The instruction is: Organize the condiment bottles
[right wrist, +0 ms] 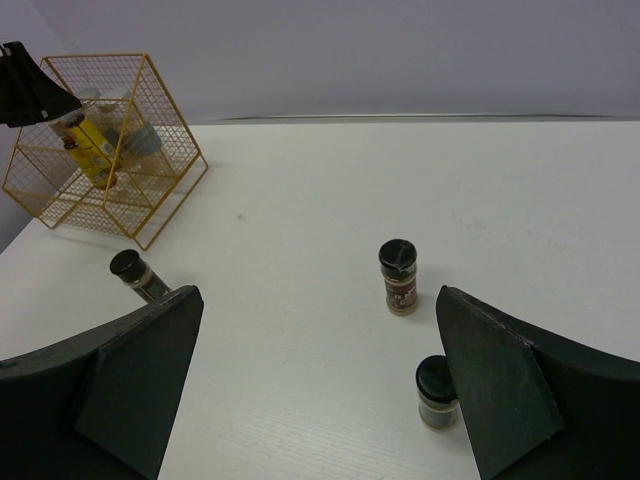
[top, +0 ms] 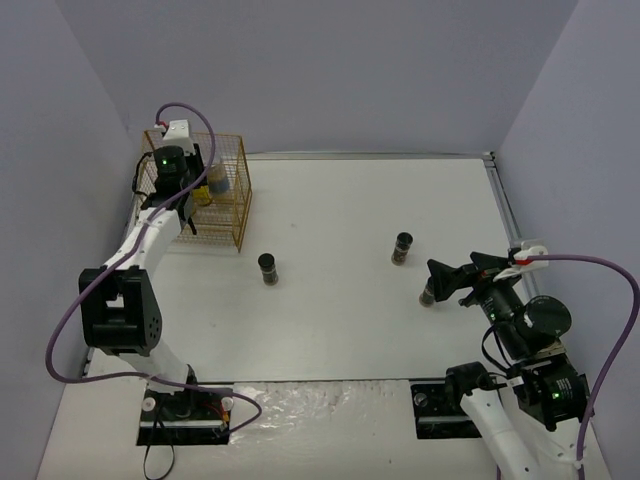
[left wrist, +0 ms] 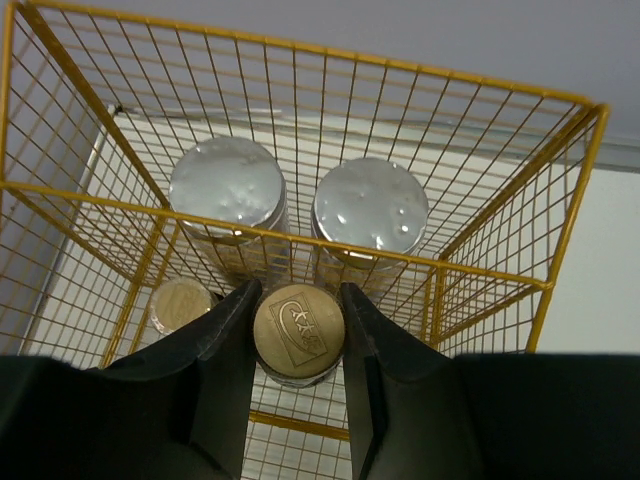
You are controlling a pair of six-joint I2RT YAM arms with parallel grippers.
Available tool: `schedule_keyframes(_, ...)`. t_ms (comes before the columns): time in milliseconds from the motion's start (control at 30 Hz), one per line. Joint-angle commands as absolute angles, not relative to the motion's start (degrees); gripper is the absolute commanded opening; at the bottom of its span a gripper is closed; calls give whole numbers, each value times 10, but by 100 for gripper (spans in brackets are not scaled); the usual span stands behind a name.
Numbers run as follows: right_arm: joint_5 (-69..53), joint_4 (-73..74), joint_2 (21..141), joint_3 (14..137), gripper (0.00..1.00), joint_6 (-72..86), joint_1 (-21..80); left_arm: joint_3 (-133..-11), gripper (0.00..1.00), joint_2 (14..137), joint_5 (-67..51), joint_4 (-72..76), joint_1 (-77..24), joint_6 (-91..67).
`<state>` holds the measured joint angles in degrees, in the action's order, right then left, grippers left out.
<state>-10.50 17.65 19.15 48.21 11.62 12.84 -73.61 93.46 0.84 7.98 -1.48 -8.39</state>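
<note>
My left gripper (top: 196,200) (left wrist: 300,292) reaches into the gold wire rack and is shut on the gold lid of a slim yellow-labelled bottle (left wrist: 298,333), which shows tilted in the right wrist view (right wrist: 90,150). A second gold-lidded slim bottle (left wrist: 180,303) and two wider silver-lidded jars (left wrist: 228,182) (left wrist: 370,205) stand in the rack. Three dark black-lidded jars stand on the table: one left of centre (top: 268,268) (right wrist: 135,275), one right of centre (top: 402,248) (right wrist: 398,277), one (top: 428,293) (right wrist: 437,392) just inside my right gripper's right finger. My right gripper (top: 452,272) (right wrist: 318,300) is open and empty.
The gold wire rack (top: 240,215) (left wrist: 120,195) (right wrist: 170,180) stands at the back left, next to the left wall. Grey walls enclose the white table (top: 340,210) on three sides.
</note>
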Motion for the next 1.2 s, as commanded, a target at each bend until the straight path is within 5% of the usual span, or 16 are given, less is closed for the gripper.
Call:
schedule_keyframes(0, -120, 119, 211, 482, 100, 121, 130, -719, 18, 926, 0, 190, -13, -96)
schedule_keyframes(333, -121, 120, 199, 474, 100, 127, 131, -693, 40, 949, 0, 208, -12, -97)
schedule_keyframes(467, -120, 119, 194, 473, 100, 128, 130, -694, 68, 944, 0, 191, -12, -103)
schedule_keyframes(700, -123, 119, 194, 473, 100, 130, 130, -729, 92, 873, 0, 83, -14, -142)
schedule_keyframes(900, -121, 114, 192, 463, 100, 136, 130, -745, 97, 782, -8, -137, -70, -182)
schedule_keyframes(1167, -131, 111, 188, 456, 100, 133, 131, -633, 97, 679, 17, -203, -205, -210)
